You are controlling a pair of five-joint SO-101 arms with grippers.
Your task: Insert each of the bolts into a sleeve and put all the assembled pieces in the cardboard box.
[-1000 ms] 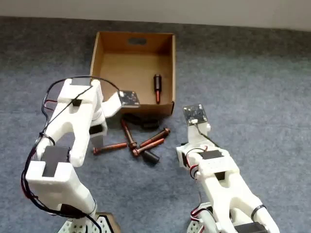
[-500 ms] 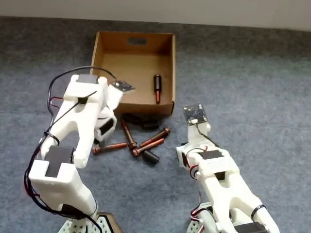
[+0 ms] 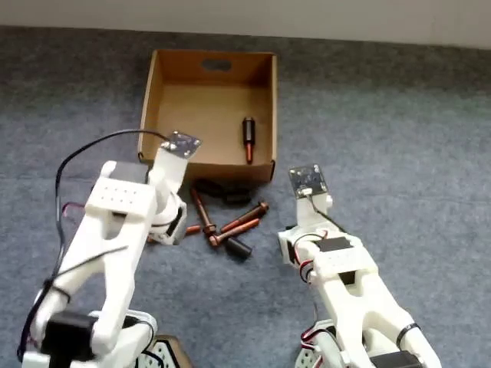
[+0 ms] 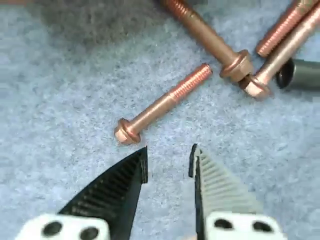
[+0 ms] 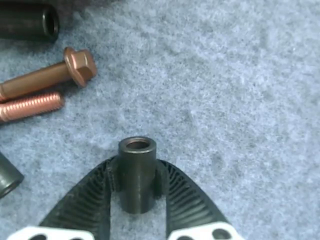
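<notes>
My left gripper (image 4: 168,150) is open and hovers just short of the head of a loose copper bolt (image 4: 162,104) on the carpet. More bolts (image 4: 207,35) and a dark sleeve (image 4: 300,74) lie beyond it. My right gripper (image 5: 136,165) is shut on a dark sleeve (image 5: 136,175), held upright with its bore showing. Near it lie a hex-head bolt (image 5: 47,77) and a threaded bolt end (image 5: 30,107). In the high view the cardboard box (image 3: 153,92) holds one assembled piece (image 3: 248,139). The loose bolts (image 3: 234,222) and sleeves (image 3: 239,248) lie in front of the box.
Grey carpet covers the whole table. The left arm (image 3: 123,222) covers most of the bolt nearest it in the high view. The right arm (image 3: 337,268) stands to the right of the pile. Open carpet lies right of the box.
The left arm has turned its wrist and risen a little over the leftmost bolt. The right arm has not moved.
</notes>
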